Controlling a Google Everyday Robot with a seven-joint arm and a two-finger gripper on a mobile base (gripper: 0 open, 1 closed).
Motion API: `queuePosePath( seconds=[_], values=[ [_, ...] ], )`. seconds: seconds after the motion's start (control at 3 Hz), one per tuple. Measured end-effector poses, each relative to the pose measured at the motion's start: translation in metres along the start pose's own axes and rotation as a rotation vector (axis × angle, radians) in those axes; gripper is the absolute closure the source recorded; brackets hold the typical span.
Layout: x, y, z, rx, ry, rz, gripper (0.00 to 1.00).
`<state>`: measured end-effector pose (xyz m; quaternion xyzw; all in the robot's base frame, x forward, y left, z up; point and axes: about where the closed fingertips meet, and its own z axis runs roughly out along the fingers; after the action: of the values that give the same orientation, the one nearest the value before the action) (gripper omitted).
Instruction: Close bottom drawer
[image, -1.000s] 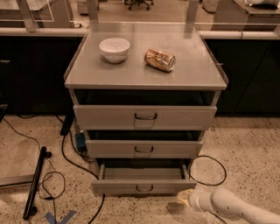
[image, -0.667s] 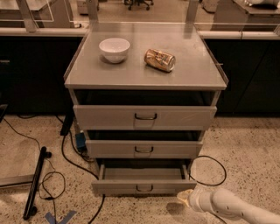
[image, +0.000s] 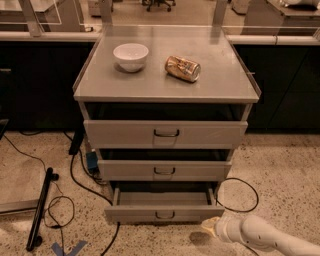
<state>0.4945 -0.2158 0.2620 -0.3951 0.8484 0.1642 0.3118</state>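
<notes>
Camera view, bottom drawer (image: 162, 205) open, gripper (image: 211, 226) near its front

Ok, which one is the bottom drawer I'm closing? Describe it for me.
Find the grey metal cabinet with a white bowl and a can on top. Of its three drawers, the bottom drawer sits by the floor, with the robot's hand near its right front corner. Its front is the slimmest.

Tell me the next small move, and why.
Probably shift the gripper sideways toward the handle, squarely facing the front of the bottom drawer, before any push. The drawer stands pulled out, and the gripper sits low beside its front right corner, off-centre.
</notes>
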Motion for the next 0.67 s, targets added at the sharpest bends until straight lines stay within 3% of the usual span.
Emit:
queuePosePath(
  seconds=[0.33, 0.67],
  values=[
    [-0.003, -0.005, 0.032, -0.025, 0.036, -0.024, 1.0],
    [0.0, -0.018, 0.086, -0.062, 0.105, -0.041, 1.0]
  ],
)
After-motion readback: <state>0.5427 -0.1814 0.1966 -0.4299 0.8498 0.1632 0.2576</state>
